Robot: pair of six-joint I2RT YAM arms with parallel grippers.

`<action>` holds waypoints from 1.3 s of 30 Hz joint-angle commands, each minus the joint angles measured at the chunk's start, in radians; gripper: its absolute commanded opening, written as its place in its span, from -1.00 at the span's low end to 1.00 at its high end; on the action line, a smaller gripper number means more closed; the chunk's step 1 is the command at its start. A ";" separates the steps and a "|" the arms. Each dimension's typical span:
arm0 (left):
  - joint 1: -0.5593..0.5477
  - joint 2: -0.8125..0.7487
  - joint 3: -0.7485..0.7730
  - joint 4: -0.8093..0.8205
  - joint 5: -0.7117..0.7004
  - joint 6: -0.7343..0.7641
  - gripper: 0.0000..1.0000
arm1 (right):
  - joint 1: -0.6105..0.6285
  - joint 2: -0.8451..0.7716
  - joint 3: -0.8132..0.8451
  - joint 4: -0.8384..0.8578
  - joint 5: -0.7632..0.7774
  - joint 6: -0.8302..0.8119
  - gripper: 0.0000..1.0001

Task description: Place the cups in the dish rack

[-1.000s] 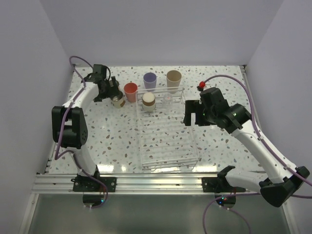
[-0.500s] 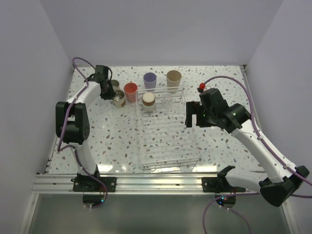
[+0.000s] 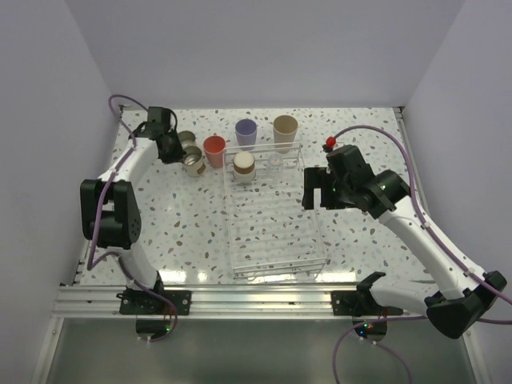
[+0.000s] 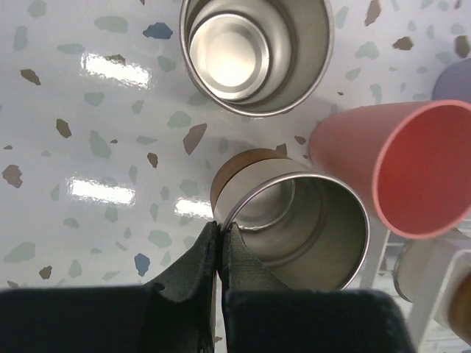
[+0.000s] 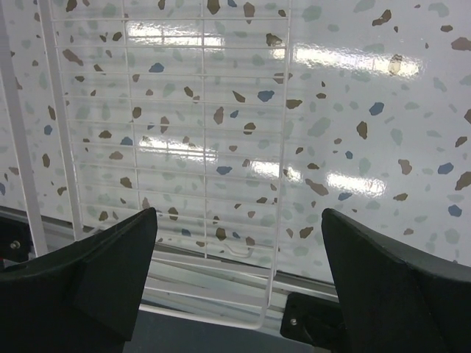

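Though upright, cup (image 4: 313, 232) in L hand (image 4: 219, 225) (pinched).

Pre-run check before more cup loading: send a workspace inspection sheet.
Surface: speckled table, glossy, glare patches.
Job's things: dish rack holds upturned cream-based cup and tiny clear cup. Outside it: far brown-grey cup, near brown-grey cup, coral cup, lavender cup, beige cup.
Clutter: nothing seen.
Tools: left tool shut, tips at near brown-grey cup's rim, grip unclear; right tool open above rack's right edge.
Cables: left cable, right cable, purple, off the cups.
Surroundings: plain walls, aluminium rail.
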 commanded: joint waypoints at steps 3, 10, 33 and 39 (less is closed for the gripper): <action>0.016 -0.202 -0.021 0.024 0.076 -0.008 -1.00 | 0.000 -0.035 0.008 0.069 -0.030 0.035 0.95; 0.017 -0.406 -0.051 0.050 0.254 -0.051 -1.00 | -0.001 -0.032 0.112 0.150 -0.066 0.081 0.97; 0.016 -0.938 -0.511 0.898 0.909 -0.581 -1.00 | -0.001 0.229 0.198 1.006 -0.795 0.687 0.96; 0.016 -0.966 -0.538 1.062 0.922 -0.694 -1.00 | -0.001 0.244 0.207 1.048 -0.794 0.719 0.97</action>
